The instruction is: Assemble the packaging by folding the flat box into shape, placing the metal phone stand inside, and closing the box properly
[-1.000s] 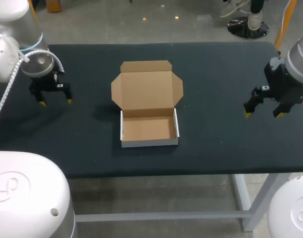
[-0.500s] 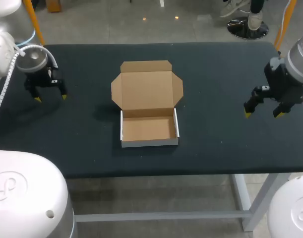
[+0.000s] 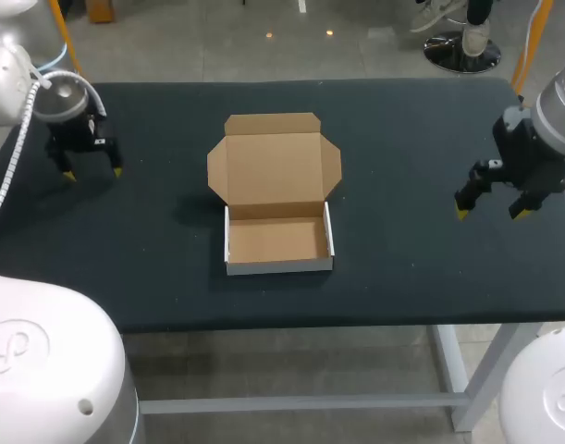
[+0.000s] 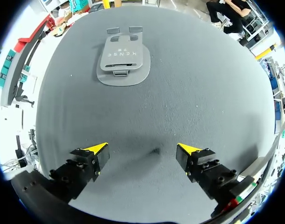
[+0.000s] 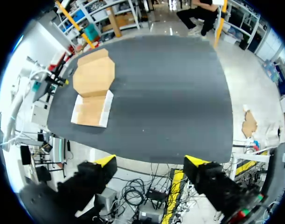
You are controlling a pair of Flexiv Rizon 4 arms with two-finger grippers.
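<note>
On table (image 3: pixel 421 129) centre: box (image 3: pixel 276 199) folded, lid open, empty. Folding looks done. My right gripper (image 3: pixel 490 211) sits at its 3 o'clock, my left gripper (image 3: pixel 90 172) at 10 o'clock, both spread, holding nothing. Ahead of left, 11 o'clock, phone stand (image 4: pixel 122 60) lies flat. Next I advance and pinch an edge.

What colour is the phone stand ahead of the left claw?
Grey. The flat metal phone stand shows best in the left wrist view.

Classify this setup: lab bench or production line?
Probably a robot lab bench rather than a line: one dark-covered table, the left gripper and right gripper open and empty at its two sides, and only one open cardboard box and a flat metal phone stand as props.
</note>
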